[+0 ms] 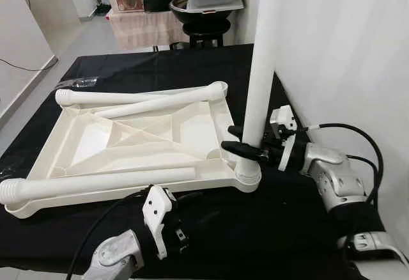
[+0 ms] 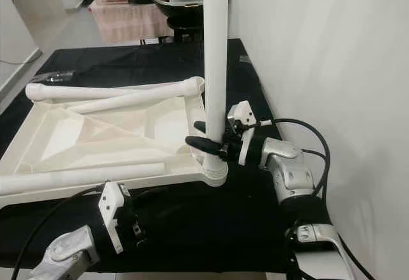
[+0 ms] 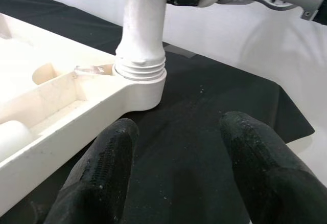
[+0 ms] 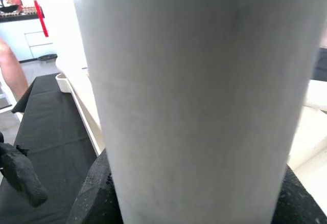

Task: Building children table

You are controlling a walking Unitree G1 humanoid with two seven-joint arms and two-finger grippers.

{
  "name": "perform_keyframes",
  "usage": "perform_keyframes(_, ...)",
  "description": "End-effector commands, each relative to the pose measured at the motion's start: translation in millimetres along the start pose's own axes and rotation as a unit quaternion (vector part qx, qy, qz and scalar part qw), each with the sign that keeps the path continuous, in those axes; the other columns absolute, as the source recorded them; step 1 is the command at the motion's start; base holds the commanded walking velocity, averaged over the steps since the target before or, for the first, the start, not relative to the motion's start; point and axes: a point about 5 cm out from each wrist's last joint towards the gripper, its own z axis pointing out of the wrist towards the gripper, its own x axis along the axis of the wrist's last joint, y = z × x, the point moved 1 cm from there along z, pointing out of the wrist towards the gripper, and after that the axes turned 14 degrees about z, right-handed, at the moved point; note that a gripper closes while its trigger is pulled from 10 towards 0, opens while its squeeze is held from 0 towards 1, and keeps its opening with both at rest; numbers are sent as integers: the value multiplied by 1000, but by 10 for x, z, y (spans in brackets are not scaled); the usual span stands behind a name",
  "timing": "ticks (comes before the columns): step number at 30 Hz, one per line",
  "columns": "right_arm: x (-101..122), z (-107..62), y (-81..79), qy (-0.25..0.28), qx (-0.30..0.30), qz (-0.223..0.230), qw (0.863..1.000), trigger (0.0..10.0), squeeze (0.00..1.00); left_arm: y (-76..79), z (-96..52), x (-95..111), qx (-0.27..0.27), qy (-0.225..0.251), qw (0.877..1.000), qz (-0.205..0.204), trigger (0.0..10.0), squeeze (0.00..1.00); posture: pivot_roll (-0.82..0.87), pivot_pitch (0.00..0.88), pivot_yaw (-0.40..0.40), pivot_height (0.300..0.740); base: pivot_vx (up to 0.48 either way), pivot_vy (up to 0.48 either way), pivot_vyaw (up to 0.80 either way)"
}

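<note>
1. Two head views give you the whole layout: white tabletop (image 1: 128,146) lying upside down on a black cloth (image 1: 255,229), one table leg (image 1: 262,69) standing upright in the corner socket (image 1: 247,178) nearest the right arm.
2. Your left wrist view adds what the head views lack: the ribbed threaded collar of that leg seated in the socket, seen close.
3. Your right wrist view is mostly the leg's white shaft, right up against the camera.
4. Right gripper (image 1: 246,142) is clamped around the upright leg just above the socket, one black finger on each side.
5. Left gripper (image 3: 179,168) is spread wide and holds nothing; it hovers over the cloth near the socket corner, apart from the tabletop edge.
6. Three other legs (image 1: 121,181) lie flat on the tabletop, away from the right gripper.
7. White wall (image 1: 345,50) runs close beside the right arm; beyond the cloth you see grey floor and a stool (image 1: 206,37).
</note>
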Motion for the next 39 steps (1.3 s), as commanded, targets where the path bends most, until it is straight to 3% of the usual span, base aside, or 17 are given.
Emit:
perform_keyframes(1,-76,34,-27,-8,20,12,1000,0,0,21,-13,-37,2,-5,1000,-3,10000,0,-77,73,17,740,0,0,0)
perform_keyframes(7,-136,8,-34,-12,8,3,1000,0,0,27,-17,-36,2,-5,1000,-4,10000,0,-82,78,17,740,0,0,0)
perform_keyframes(9,-423,35,-140,9,-162,2,987,0,0,26,-44,-25,1,-4,1000,-6,10000,0,-94,100,6,740,0,0,0)
perform_keyframes(10,-423,35,-140,9,-162,2,987,0,0,26,-44,-25,1,-4,1000,-6,10000,0,-94,100,6,740,0,0,0)
perform_keyframes(12,-732,27,-253,54,-356,63,931,0,0,12,-60,-18,2,-4,1000,-6,10000,0,-99,110,13,740,0,0,0)
perform_keyframes(13,-732,27,-253,54,-356,63,931,0,0,12,-60,-18,2,-4,1000,-6,10000,0,-99,110,13,740,0,0,0)
perform_keyframes(15,-709,127,-426,20,-323,-28,946,0,0,-27,-80,-25,3,-6,1000,-6,10000,0,-133,112,47,740,0,0,0)
perform_keyframes(19,-719,87,-278,36,-330,21,943,0,0,-37,-62,-24,-3,-5,1000,-8,10000,0,-103,107,25,740,0,0,0)
perform_keyframes(23,-727,150,-289,27,-328,13,944,0,0,-61,-55,-22,2,-4,1000,-11,10000,0,-113,107,37,740,0,0,0)
perform_keyframes(24,-714,153,-307,28,-333,9,943,2314,0,-67,-56,-20,8,-3,1000,-12,10000,0,-111,107,37,740,0,0,0)
perform_keyframes(25,-691,146,-320,38,-326,22,944,10000,0,-71,-54,-19,10,-3,1000,-12,10000,0,-111,106,39,740,0,0,0)
perform_keyframes(26,-650,153,-350,49,-313,38,948,10000,1000,-74,-49,-19,11,-3,1000,-11,10000,0,-109,104,38,740,0,0,0)
perform_keyframes(35,-353,206,-439,39,-134,7,990,10000,1000,-63,-26,-21,5,-3,1000,-12,10000,0,-102,99,31,740,0,0,0)
perform_keyframes(36,-288,194,-421,24,-86,-12,996,10000,635,-60,-22,-23,5,-3,1000,-12,10000,0,-100,97,28,740,0,0,0)
perform_keyframes(37,-288,194,-421,24,-86,-12,996,10000,635,-60,-22,-23,5,-3,1000,-12,10000,0,-100,97,28,740,0,0,0)
perform_keyframes(38,-234,175,-383,10,-48,-18,999,10000,0,-56,-19,-23,5,-3,1000,-12,10000,0,-92,96,20,740,0,0,0)
perform_keyframes(39,-186,155,-337,0,-20,-22,1000,10000,0,-52,-17,-23,6,-2,1000,-12,10000,0,-87,95,16,740,0,0,0)
